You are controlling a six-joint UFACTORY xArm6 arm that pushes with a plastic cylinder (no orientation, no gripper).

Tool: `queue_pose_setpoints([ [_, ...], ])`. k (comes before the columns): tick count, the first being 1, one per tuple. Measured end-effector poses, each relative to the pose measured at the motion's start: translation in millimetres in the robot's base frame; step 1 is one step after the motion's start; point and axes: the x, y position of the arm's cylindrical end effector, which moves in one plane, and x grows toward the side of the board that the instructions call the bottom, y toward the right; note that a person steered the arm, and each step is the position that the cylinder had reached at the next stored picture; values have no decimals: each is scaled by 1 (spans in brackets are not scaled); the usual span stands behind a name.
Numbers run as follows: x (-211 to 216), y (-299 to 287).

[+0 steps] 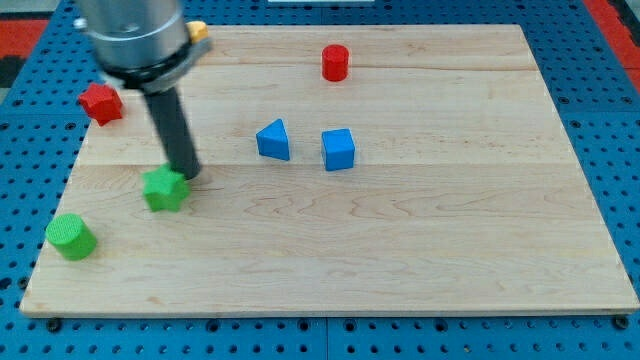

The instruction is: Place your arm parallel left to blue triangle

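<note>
My tip [186, 176] touches the green star [165, 189] – well left of the blue triangle [273, 140] (a small wedge), no gripper here

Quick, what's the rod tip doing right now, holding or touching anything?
My tip: holds nothing, no gripper; beside the green star-shaped block, seemingly touching, left of the blue triangle block.

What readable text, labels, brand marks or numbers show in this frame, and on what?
None: no text, label, brand or number can be read anywhere in the camera view.
Wooden board: bare wood grain only.
Blue triangle block, blue cube, red cylinder, red star-shaped block, green star-shaped block, green cylinder: plain faces.
Dark rod and my tip, beside the green star-shaped block: unmarked.
</note>
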Motion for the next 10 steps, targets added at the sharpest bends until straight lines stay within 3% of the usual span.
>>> queue_pose_setpoints([
  [1,29,-39],
  [2,31,-51],
  [10,-52,-50],
])
